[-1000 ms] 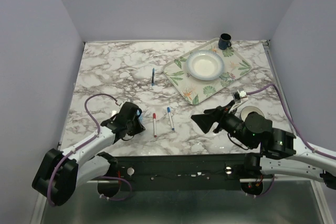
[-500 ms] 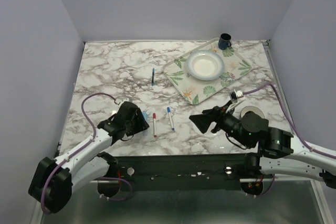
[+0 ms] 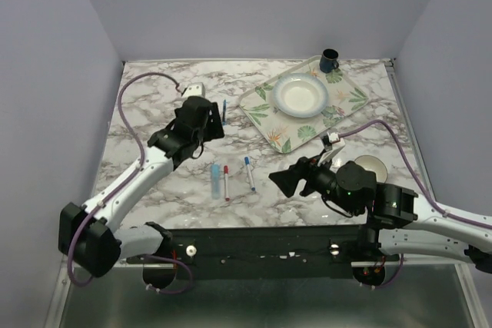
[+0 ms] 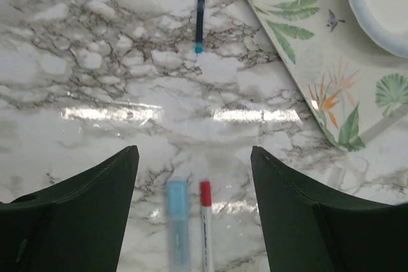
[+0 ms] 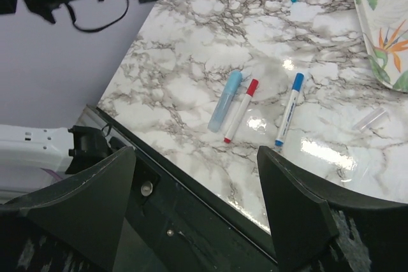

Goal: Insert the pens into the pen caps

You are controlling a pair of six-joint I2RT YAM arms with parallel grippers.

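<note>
At the near edge of the table (image 3: 154, 97) the right claw (image 3: 286, 180) hangs high, its jaws wide apart and holding nothing. Just left of it three pens lie roughly parallel on the marble: a thick light blue pen (image 3: 215, 180), a red-ended pen (image 3: 226, 182) just beside it, and a blue-ended pen (image 3: 250, 173) slightly apart. The left claw (image 4: 194, 157) hovers above them, spread open and empty. Beyond lies a slim dark blue pen (image 3: 224, 112), near a tray (image 3: 261, 109) carrying a plate (image 3: 300, 95) and a mug (image 3: 330, 59).

On the marble table (image 3: 154, 97) we see three pens (image 3: 226, 182) at seven o'clock, a slim blue pen (image 3: 224, 111) at eleven, and a floral tray (image 3: 261, 101) at two.
</note>
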